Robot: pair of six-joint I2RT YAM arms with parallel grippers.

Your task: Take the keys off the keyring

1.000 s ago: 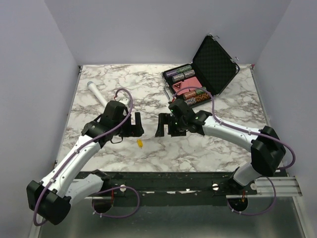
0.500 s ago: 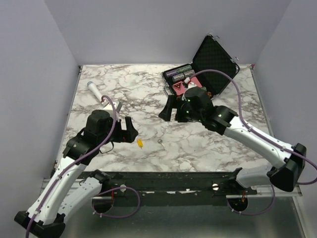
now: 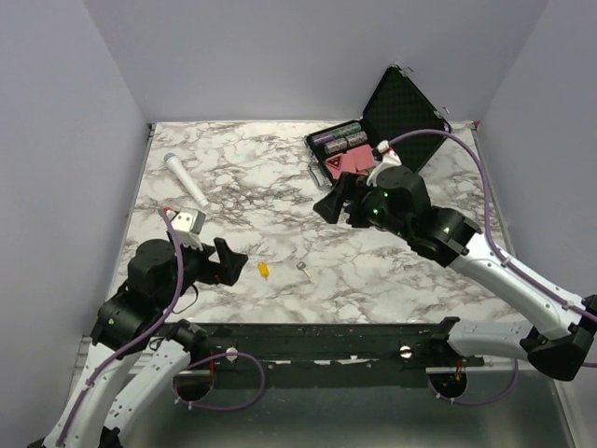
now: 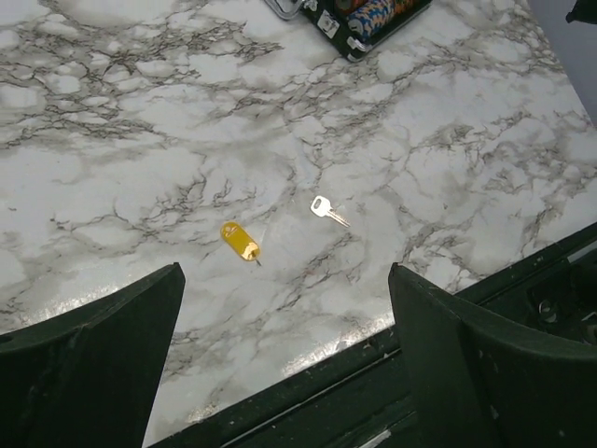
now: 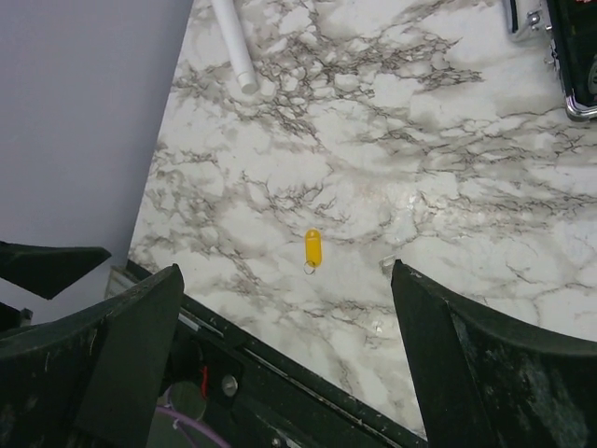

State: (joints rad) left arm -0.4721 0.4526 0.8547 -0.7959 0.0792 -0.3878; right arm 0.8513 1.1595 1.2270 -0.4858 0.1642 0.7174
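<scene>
A yellow-orange tag (image 4: 240,241) with a tiny silver keyring (image 5: 310,269) at its end lies on the marble table near the front edge. A small silver key (image 4: 326,210) lies free a short way to its right, apart from the ring. Both show in the top view, the tag (image 3: 265,271) and the key (image 3: 301,267). My left gripper (image 3: 229,260) is open and empty, left of the tag and above the table. My right gripper (image 3: 334,200) is open and empty, raised behind the key. In the right wrist view the key (image 5: 385,266) sits by my right finger.
An open black case (image 3: 403,121) with chip rolls stands at the back right. A white-and-grey microphone (image 3: 187,182) lies at the back left. The black front rail (image 3: 326,331) runs just below the tag and key. Walls close in the table's sides.
Both grippers have drawn apart from the table's middle, the left toward the near left, the right up toward the case. The silver key now lies uncovered beside the tag.
</scene>
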